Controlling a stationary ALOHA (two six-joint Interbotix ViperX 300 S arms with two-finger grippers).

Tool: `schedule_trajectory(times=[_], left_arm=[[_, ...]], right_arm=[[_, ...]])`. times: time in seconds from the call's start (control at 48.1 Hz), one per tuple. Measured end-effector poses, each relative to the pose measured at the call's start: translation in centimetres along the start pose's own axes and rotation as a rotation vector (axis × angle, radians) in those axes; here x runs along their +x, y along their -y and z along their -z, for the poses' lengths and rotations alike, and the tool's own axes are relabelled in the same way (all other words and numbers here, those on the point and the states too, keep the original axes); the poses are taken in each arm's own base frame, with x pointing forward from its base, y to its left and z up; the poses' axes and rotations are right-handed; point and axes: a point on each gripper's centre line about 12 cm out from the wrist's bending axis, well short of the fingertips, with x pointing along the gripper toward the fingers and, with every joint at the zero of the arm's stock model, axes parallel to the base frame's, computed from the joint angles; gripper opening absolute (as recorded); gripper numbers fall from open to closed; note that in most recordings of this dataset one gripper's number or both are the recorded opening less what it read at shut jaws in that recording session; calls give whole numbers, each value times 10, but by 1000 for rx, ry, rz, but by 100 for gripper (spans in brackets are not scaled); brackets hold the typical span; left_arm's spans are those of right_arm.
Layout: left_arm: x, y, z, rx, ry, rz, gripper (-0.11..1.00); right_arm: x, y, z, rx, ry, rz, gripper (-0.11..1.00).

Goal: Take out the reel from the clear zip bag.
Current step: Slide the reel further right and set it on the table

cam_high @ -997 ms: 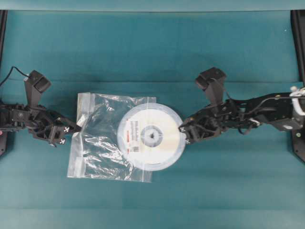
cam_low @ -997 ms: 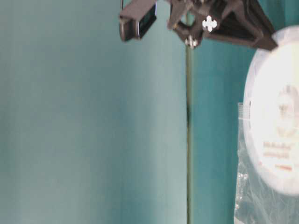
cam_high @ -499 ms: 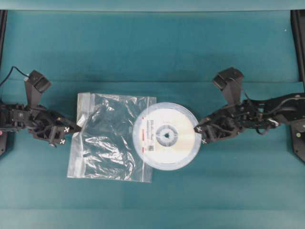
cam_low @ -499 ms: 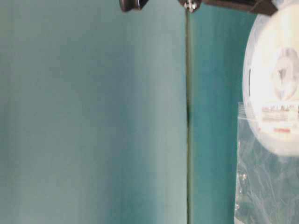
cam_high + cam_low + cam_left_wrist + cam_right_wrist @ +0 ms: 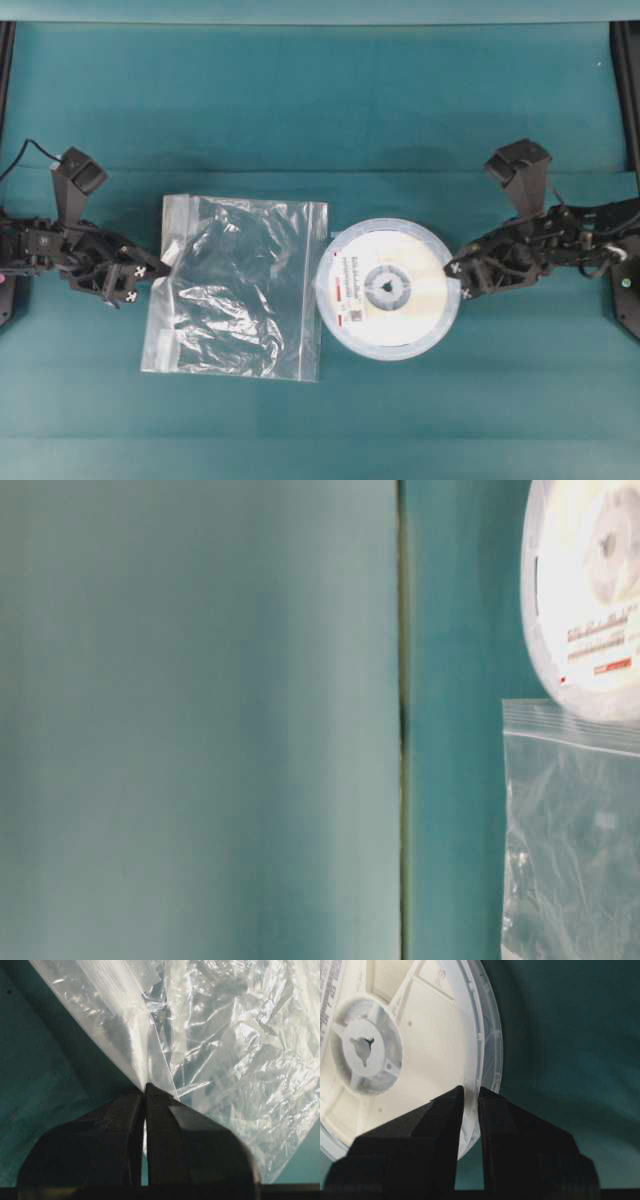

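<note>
My left arm lies low along the left edge of the overhead view, reaching rightward, and my left claw [image 5: 150,272] is clenched on the left edge of the clear zip bag [image 5: 238,287]. From my left wrist the two dark fingers [image 5: 120,1125] press together with a fold of the crinkled film pinched between them. The bag lies flat on the teal table [image 5: 320,110], left of centre, its whitish zip strip running down the left side near my claw.

My right arm stretches in from the right edge of the overhead view, angled slightly downward to the left. My right claw [image 5: 458,281] grips the right rim of the reel [image 5: 388,288]; from the right wrist the thin rim sits in the narrow gap between my fingers [image 5: 440,1125]. The reel is just right of the bag, their edges touching or nearly so; I cannot tell which. Whether it rests on the table or hangs slightly above it I cannot say either.

The table-level view shows neither arm. It catches only part of the reel at the upper right, cut off by the frame, and part of the bag at the lower right. The label print is too small to read.
</note>
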Motion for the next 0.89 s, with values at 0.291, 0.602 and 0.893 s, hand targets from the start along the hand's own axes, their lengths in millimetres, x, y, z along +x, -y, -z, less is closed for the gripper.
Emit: schedule_trajectory(times=[0.291, 0.602, 0.893], left_arm=[[0, 1, -1, -1, 4, 3, -1], [1, 1, -1, -10, 0, 0, -1], [3, 6, -4, -12, 5, 6, -1]], right_arm=[[-13, 14, 3, 24, -5, 12, 8], [-30, 30, 10, 42, -21, 20, 8], [-44, 38, 15, 52, -16, 0, 6]])
